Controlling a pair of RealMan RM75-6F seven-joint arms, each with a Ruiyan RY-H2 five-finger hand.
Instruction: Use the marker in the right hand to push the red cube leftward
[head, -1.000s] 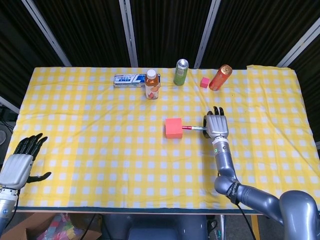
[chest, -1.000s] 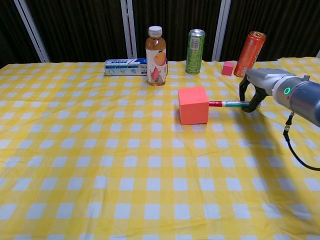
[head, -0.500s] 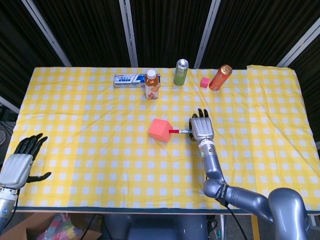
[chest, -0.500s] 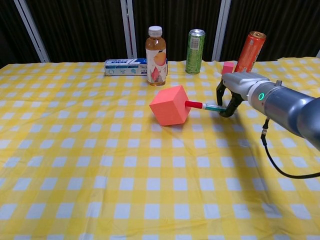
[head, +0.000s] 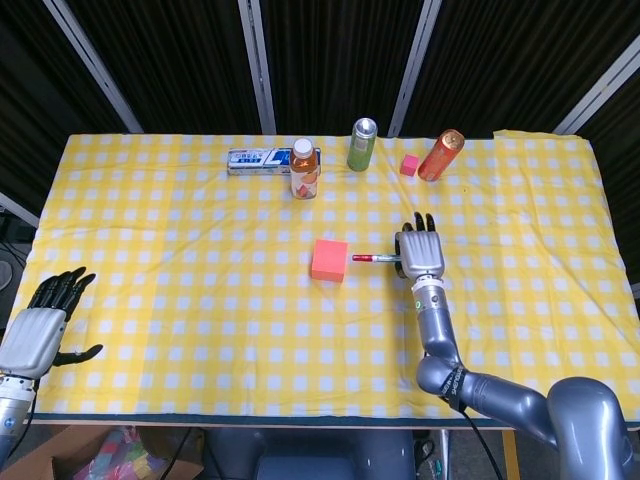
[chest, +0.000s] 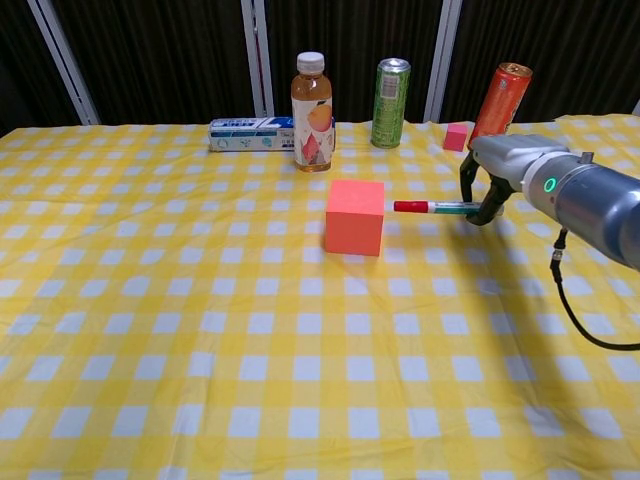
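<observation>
The red cube (head: 329, 260) (chest: 355, 216) sits flat on the yellow checked cloth near the table's middle. My right hand (head: 421, 254) (chest: 493, 172) grips a marker (head: 374, 258) (chest: 434, 208) that points left, its red tip a short gap from the cube's right face and not touching it. My left hand (head: 38, 324) hovers open off the table's near left corner, seen only in the head view.
Along the far edge stand a blue-white box (head: 258, 160), an orange drink bottle (head: 304, 169), a green can (head: 362, 144), a small pink cube (head: 408, 165) and a leaning orange can (head: 440, 155).
The cube slid left and tipped up on an edge under the marker, then settled flat. My right hand has since drawn back to the right, leaving a gap between marker tip and cube.
</observation>
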